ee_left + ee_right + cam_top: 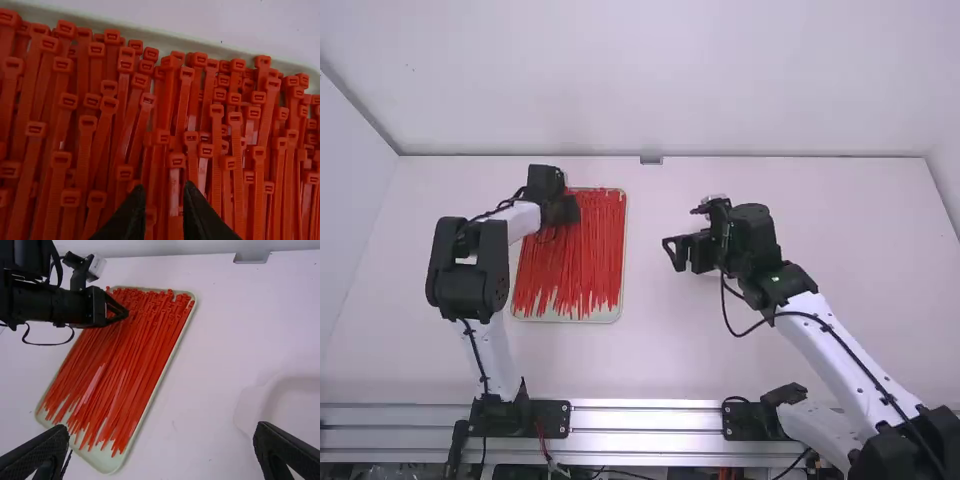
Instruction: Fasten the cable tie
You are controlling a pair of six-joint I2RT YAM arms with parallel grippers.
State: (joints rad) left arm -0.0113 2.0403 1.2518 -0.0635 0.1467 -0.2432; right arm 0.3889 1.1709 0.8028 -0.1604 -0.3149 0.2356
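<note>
Nearest me, the tails of the orange cable ties [570, 275] fan toward the tray's [568, 318] near rim. The whole bundle lies loose in the tray, none fastened.

Right of the tray, over a white container, my right gripper [680, 252] hovers spread wide and empty. I judge it's placed to receive a tail.

At the tray's far end, my left gripper [162, 192] is down among the heads. Its fingers are narrowly parted astride a strand, nothing lifted, and it's likely singling one out.

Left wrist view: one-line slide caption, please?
Left end effector poised close over the heads of red-orange cable ties piled on the tray.
</note>
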